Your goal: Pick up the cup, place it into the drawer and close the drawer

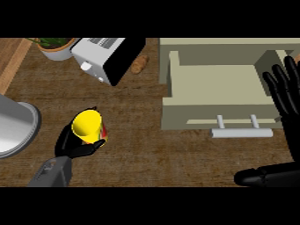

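Head view, one counter (152, 145) of dark wood grain. One cup (88, 125), yellow, smooth, with a red mark at its side, sits at eight o'clock from centre; its lower body is hidden by the left hand (79, 147), whose black fingers curl round it. One right hand (294, 114), black, at three o'clock, fingers straight and spread, covers the drawer's right edge. One drawer (210, 83), pale boxy, pulled open at two o'clock, with one light bar handle (242, 131) on two posts. One toaster (107, 57), white and black, at eleven o'clock. One potted plant (56, 47), cut off above. One small brown item (139, 64), hard to identify. One grey metal cylinder (6, 123), cut off at nine o'clock.
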Available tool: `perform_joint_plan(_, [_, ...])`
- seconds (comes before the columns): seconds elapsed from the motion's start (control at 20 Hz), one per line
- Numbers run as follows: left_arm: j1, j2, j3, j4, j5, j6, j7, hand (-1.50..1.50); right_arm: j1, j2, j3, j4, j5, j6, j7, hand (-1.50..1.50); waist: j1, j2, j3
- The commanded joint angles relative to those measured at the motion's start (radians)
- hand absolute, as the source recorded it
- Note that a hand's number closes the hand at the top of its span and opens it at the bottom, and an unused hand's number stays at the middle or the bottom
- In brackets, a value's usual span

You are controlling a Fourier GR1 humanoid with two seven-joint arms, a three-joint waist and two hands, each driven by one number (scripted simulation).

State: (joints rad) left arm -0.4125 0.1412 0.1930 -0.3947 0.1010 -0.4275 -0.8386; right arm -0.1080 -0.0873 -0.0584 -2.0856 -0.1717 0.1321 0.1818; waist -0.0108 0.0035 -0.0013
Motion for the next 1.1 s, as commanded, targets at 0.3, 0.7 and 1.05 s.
perform_joint_plan(0.3, [-0.033,-0.031,-0.017,-0.006,-0.018,-0.014,-0.178,1.50,-0.041,-0.013,-0.013,-0.019,-0.007,-0.018,0.055,-1.50,0.001,0.000,0.000])
perform_joint_plan(0.7, [0.012,-0.006,0.061,-0.078,0.050,0.121,-0.221,1.50,0.016,-0.013,-0.012,-0.026,-0.020,0.015,0.012,-1.50,0.006,-0.002,0.001])
perform_joint_plan(1.05, [0.074,-0.037,0.068,-0.318,0.134,0.121,-0.125,1.50,0.038,-0.023,-0.046,0.011,-0.025,0.029,-0.027,-1.50,0.017,-0.007,0.002])
